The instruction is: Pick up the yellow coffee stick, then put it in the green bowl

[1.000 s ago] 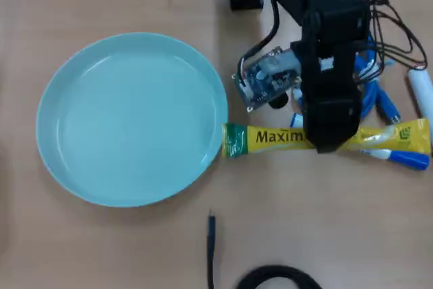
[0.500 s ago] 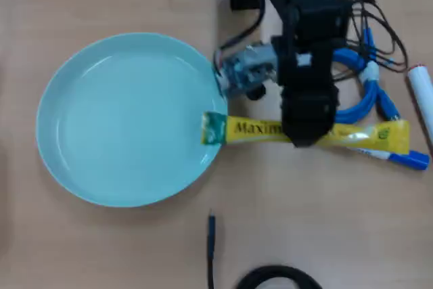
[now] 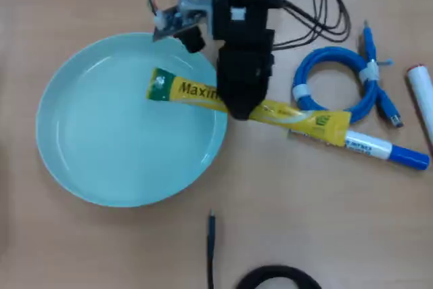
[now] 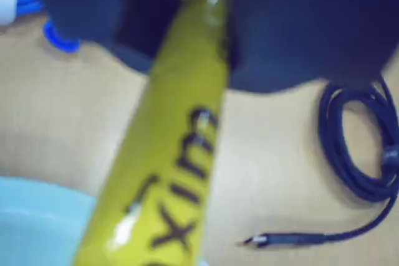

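Observation:
The yellow coffee stick is gripped near its middle and hangs across the right rim of the green bowl. Its green "Maxim" end reaches over the bowl's inside, its other end sticks out to the right over the table. My black gripper is shut on the stick just right of the rim. In the wrist view the stick fills the middle, clamped between the two dark jaws of my gripper, with the bowl's edge at lower left.
A white marker with blue cap lies under the stick's right end. A coiled blue cable and a white cylinder lie at right. Black cables lie at the bottom and behind the arm.

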`<state>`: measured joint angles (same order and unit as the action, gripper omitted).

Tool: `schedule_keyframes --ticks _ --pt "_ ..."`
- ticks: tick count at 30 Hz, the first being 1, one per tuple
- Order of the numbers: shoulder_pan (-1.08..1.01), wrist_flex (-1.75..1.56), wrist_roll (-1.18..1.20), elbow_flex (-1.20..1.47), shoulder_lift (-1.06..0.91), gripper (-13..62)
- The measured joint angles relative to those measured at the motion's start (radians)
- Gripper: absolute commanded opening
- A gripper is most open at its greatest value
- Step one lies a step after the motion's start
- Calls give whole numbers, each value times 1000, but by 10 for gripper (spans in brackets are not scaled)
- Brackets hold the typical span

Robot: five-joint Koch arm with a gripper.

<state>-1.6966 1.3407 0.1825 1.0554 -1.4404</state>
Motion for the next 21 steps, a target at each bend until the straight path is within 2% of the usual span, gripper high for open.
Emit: schedule_keyframes --ticks 12,21 --pt "-261 -141 -2 281 -161 -80" --pt "-434 -169 -2 347 -169 -80"
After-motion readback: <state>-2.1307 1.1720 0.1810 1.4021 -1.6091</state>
